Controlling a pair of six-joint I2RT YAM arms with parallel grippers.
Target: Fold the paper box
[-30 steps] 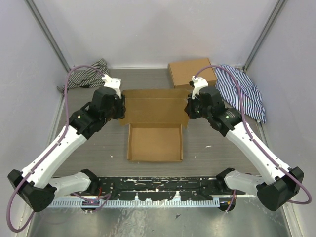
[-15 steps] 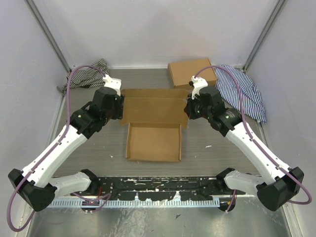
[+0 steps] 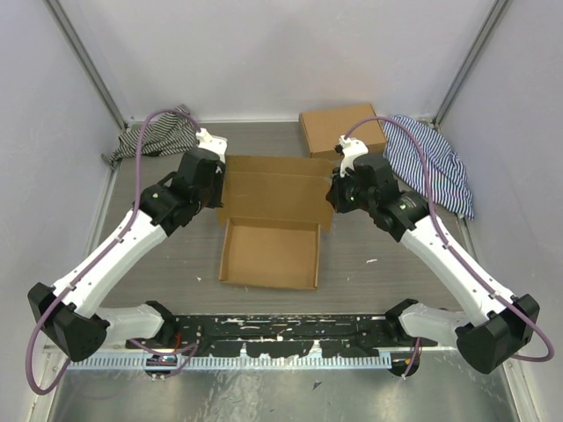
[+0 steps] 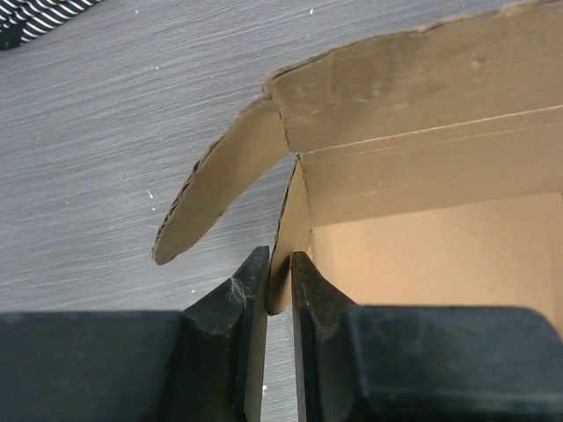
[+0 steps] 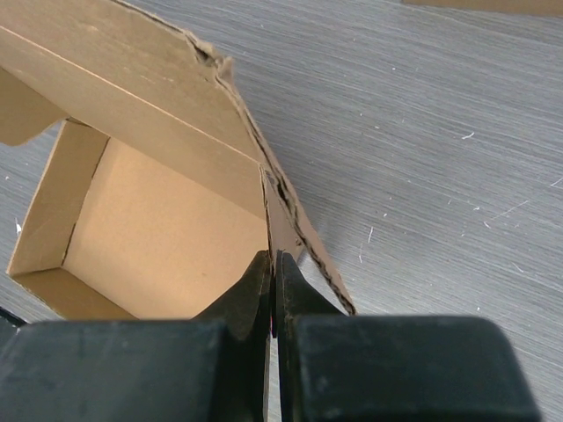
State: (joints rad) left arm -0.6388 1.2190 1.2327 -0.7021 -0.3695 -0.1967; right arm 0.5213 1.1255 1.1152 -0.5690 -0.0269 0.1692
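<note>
The paper box [image 3: 268, 253] lies mid-table as a shallow open tray, its lid panel [image 3: 274, 189] folded up behind it. My left gripper [image 3: 217, 187] is at the box's back left corner. In the left wrist view it [image 4: 279, 268] is closing on the box's thin left side flap [image 4: 295, 220], with a rounded tab [image 4: 215, 198] curling outward beside it. My right gripper [image 3: 332, 199] is at the back right corner. In the right wrist view it [image 5: 273, 264] is shut on the right side flap [image 5: 280, 224], with the tray's inside [image 5: 167, 237] to its left.
A second, fully formed flat brown box [image 3: 343, 128] lies at the back right. A striped cloth [image 3: 435, 160] is heaped by the right wall and another [image 3: 158, 134] at the back left corner. The arm bases and a black rail [image 3: 281, 330] run along the near edge.
The left arm has moved slightly forward and inward, its gripper staying at the box's back left corner. The box has shifted slightly left and turned a little. The right arm barely moved.
</note>
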